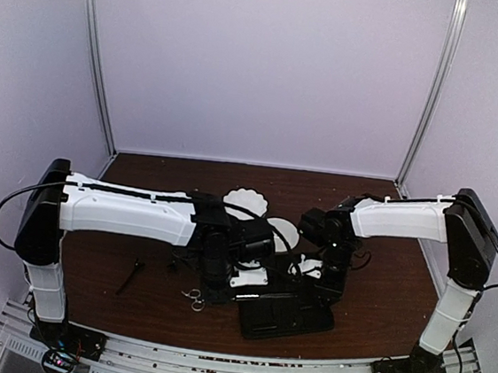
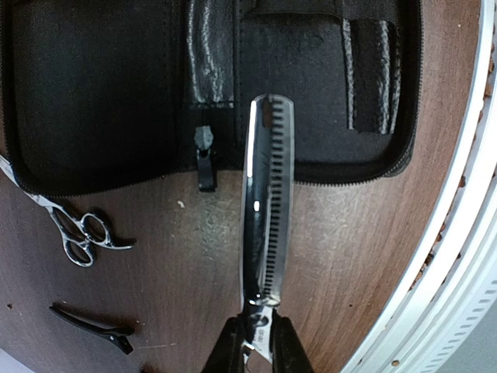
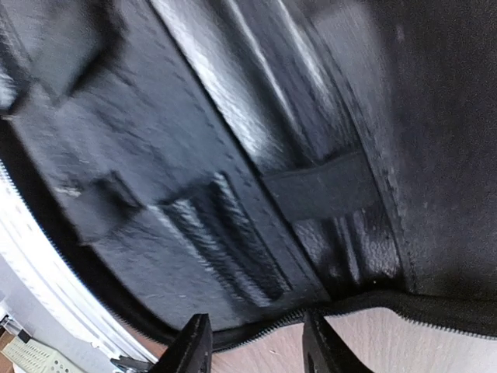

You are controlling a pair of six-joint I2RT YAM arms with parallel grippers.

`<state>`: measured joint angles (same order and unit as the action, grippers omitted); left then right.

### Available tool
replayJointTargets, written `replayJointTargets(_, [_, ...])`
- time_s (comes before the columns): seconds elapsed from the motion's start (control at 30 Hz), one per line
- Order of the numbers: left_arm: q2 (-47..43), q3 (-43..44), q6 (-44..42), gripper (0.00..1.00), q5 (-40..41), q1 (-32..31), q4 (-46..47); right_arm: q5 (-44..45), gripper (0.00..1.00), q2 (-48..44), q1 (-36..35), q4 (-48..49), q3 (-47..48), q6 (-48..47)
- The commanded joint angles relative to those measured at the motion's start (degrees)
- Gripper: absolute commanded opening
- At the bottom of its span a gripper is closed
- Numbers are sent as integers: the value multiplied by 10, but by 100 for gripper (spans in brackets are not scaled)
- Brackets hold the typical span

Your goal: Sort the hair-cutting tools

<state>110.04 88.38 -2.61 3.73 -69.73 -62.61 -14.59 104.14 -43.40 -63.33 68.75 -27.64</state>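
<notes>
- Left gripper [image 2: 260, 343] has its two dark fingers pressed together on the pivot end of a razor with a toothed guard [image 2: 268, 225], and the blade sticks out forward from the grip.
- That razor is slim, shiny metal. One side is smooth and the other is cut into a comb of fine teeth. Its tip lies over the inner lining of the black case [image 2: 93, 93].
- Right gripper [image 3: 256, 346] has its fingers spread partway. They straddle the case's zipped rim, with nothing pinched between them.
- The case lies open on the brown wood-grain table [image 2: 342, 256], near its near edge. It has a matte fabric lining, glossy leather-like pockets, a flat elastic strap [image 3: 322, 190] and a hanging zip pull [image 2: 204, 159].
- A pair of scissors [image 2: 84, 233], silver with two finger rings, lies on the table just left of the case. Its blades run along the zip and are cut off at the frame edge.
- A thin black clip [image 2: 92, 326] lies flat further left, well apart from the case.
- One white scalloped dish and one plain round one sit at the far side, partly behind the arms.
- The held razor's lower end is hidden below the left wrist view, and the right wrist view is blurred.
</notes>
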Motion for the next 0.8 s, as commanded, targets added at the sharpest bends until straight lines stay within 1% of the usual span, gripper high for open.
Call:
replayJointTargets(0.0, [-24, -5, 13, 0, -7, -5, 0, -25, 44, -67, 23, -7, 5, 2])
replayJointTargets(0.13, [-7, 2, 23, 0, -5, -5, -20, -76, 48, -136, 69, -12, -9, -9])
replayJointTargets(0.2, [5, 10, 26, 0, -6, -5, -24, -111, 50, -165, 90, 0, -19, -10])
replayJointTargets(0.33, [38, 37, 31, 0, -9, -6, -33, -194, 50, -204, 132, 54, -41, 1])
replayJointTargets(0.47, [62, 65, 32, 0, -23, -12, -45, -251, 50, -214, 159, 129, -63, 23])
replayJointTargets(0.57, [85, 91, 33, 0, -29, -15, -59, -250, 51, -215, 161, 132, -58, 19])
replayJointTargets(0.77, [132, 137, 29, 0, -21, -21, -92, -241, 52, -240, 162, 153, -81, 31])
